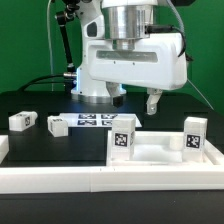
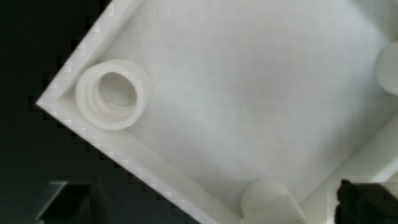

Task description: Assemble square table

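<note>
1. The gripper (image 1: pixel 136 102) hangs just above the top (image 1: pixel 160 152). Its jaws are spread wide, though not fully, and it holds nothing. In the wrist view its dark fingertips (image 2: pixel 365 200) stand either side of bare white plastic.
2. The top lies toward the exterior view's right, close against the front rail (image 1: pixel 60 180). I reckon it is wedged there so it cannot slide or spin while a leg is twisted in.
3. The wrist view shows a round socket (image 2: pixel 116 95) near one corner of the top (image 2: pixel 249 110), with no leg in it. That suggests the underside faces up, ready for legs.
4. One upright leg (image 1: pixel 123 140) and a second upright leg (image 1: pixel 194 136) stand at the top's near edge with their tags facing out. I cannot tell whether they are screwed in or merely standing there.
5. One loose leg (image 1: pixel 22 120) and another loose leg (image 1: pixel 57 124) wait on the tabletop (image 1: pixel 30 150) at the exterior view's left. They are near the marker board (image 1: pixel 95 122) and well apart from the top.
6. My guess is that the arm is between grips. It is parked over the top to sight the empty socket before it goes for a loose leg.
</note>
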Tool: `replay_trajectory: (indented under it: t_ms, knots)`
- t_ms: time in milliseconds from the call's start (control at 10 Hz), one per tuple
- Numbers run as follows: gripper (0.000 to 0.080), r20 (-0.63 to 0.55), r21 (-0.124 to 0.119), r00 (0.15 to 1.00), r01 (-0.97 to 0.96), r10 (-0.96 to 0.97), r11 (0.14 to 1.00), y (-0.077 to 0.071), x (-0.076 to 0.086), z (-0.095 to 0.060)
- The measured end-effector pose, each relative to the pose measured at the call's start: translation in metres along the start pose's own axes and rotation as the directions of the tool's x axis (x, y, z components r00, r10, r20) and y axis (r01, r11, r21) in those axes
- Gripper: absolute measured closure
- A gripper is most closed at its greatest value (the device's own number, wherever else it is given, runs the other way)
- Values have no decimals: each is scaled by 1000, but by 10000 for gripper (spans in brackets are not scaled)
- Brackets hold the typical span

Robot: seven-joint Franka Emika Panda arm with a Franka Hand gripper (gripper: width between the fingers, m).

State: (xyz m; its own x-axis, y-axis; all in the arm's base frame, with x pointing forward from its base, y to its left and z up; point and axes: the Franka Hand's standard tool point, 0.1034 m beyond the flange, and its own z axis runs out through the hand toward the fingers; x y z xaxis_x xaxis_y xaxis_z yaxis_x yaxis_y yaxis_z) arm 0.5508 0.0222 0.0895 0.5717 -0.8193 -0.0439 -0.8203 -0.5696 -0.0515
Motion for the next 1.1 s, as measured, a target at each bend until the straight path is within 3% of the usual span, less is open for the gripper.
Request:
replay_trajectory:
  t_ms: [300, 500, 700, 900, 1100]
  knots:
    - [151, 21, 13, 957, -290, 289, 957, 3, -3, 5]
    - [151, 20, 3, 888, -460, 460, 888, 9, -13, 13]
    - [151, 30, 4, 828, -561, 560, 828, 7, -14, 13]
    - [151, 30, 3, 828, -561, 560, 828, 7, -16, 13]
    - [151, 27, -23, 812, -582, 583, 813, 14, -35, 21]
